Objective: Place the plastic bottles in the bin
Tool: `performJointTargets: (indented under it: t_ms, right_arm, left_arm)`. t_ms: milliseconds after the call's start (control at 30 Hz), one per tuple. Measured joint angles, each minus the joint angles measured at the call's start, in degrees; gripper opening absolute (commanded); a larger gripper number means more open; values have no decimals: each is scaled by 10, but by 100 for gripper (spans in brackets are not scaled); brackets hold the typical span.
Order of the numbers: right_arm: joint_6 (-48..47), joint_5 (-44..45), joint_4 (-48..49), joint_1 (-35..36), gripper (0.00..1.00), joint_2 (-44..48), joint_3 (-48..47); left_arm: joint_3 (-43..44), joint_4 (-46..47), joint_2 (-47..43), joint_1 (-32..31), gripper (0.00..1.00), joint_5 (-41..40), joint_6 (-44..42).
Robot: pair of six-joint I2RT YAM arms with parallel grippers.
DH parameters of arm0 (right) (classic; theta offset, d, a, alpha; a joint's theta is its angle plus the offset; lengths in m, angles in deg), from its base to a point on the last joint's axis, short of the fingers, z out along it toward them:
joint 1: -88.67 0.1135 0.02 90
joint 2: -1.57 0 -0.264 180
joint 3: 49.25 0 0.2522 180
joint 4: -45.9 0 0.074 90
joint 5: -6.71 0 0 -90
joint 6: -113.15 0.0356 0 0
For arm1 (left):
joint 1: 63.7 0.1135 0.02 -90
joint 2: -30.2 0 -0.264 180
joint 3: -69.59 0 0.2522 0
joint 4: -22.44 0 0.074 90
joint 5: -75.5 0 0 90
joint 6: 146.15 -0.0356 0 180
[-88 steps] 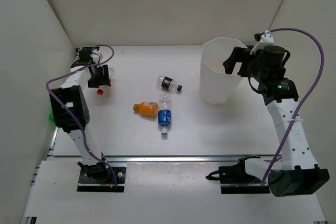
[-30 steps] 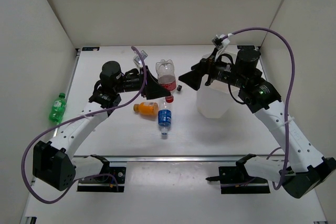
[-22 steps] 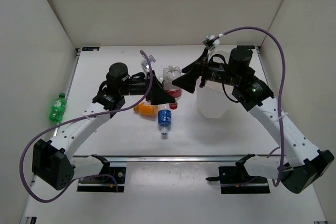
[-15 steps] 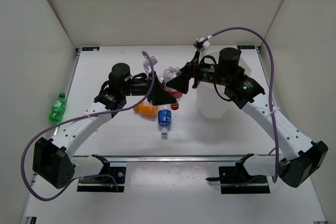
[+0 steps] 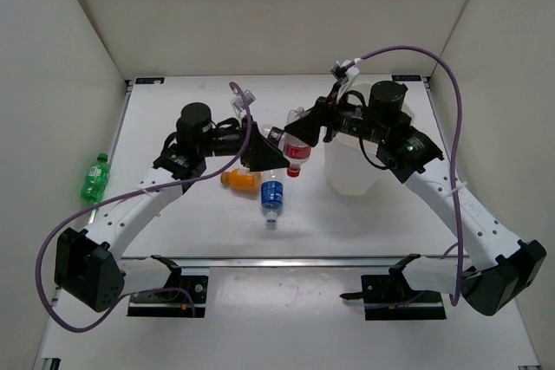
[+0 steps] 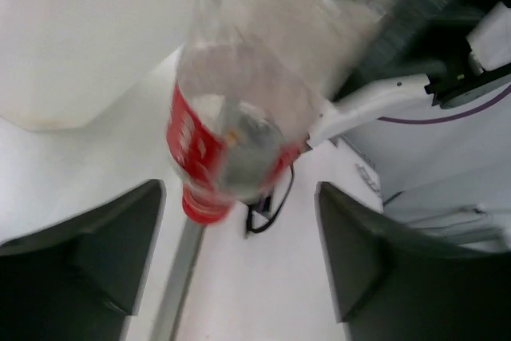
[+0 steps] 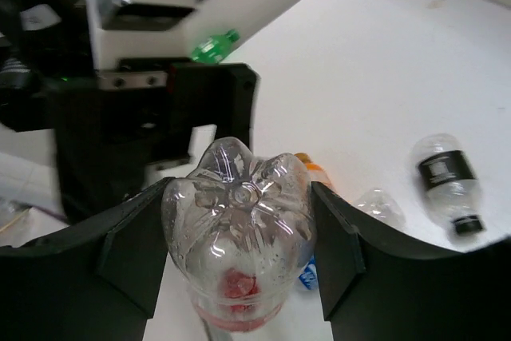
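A clear plastic bottle with a red label (image 5: 297, 146) hangs cap-down above the table. My right gripper (image 5: 301, 133) is shut on its base end, with fingers (image 7: 134, 251) on both sides of the bottle (image 7: 239, 221). My left gripper (image 5: 264, 155) stands open just to its left; in the left wrist view the bottle (image 6: 231, 141) sits beyond the spread fingers (image 6: 104, 253), touching neither. The white bin (image 5: 351, 162) stands right of the bottle. An orange bottle (image 5: 240, 178) and a blue-label bottle (image 5: 272, 197) lie on the table below. A black-label bottle (image 7: 447, 177) lies farther back.
A green bottle (image 5: 94, 178) lies at the far left, off the table's edge. The left arm's purple cable (image 5: 238, 97) loops near the two grippers. The arms' bases and a rail (image 5: 277, 259) run along the near edge.
My right gripper closed on the red-label bottle and my left gripper opened off it. The bottle shifted slightly right, toward the bin.
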Motion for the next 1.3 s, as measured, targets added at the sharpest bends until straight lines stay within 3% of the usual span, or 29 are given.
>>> performJointTargets:
  t_ms: [233, 333, 533, 733, 867, 967, 1067, 1200, 1300]
  right_arm:
    - [-28, 41, -33, -84, 5, 11, -49]
    - [-35, 39, -42, -154, 6, 16, -67]
    - [-72, 69, -81, -257, 6, 16, -112]
    - [-105, 116, -100, -315, 6, -8, -92]
    - [-115, 109, -120, -313, 5, -50, -94]
    - [-116, 92, -132, -310, 15, -65, -101]
    - [-121, 95, -131, -301, 17, -63, -118]
    - [-122, 117, -118, -288, 17, -42, -114]
    - [-110, 119, -104, -316, 20, -6, -61]
  left_arm:
    - [-9, -2, -78, 79, 99, 3, 19]
    - [4, -79, -103, 130, 99, -29, -17]
    - [147, -349, -52, 137, 99, -393, -164]
    - [115, -451, 22, 271, 99, -622, -237]
    - [101, -479, 47, 316, 99, -659, -256]
    - [122, -482, 64, 348, 99, -696, -265]
    - [156, -480, 93, 392, 99, -749, -271]
    - [164, -447, 139, 491, 99, -752, -276]
    - [149, -422, 169, 564, 99, -748, -283]
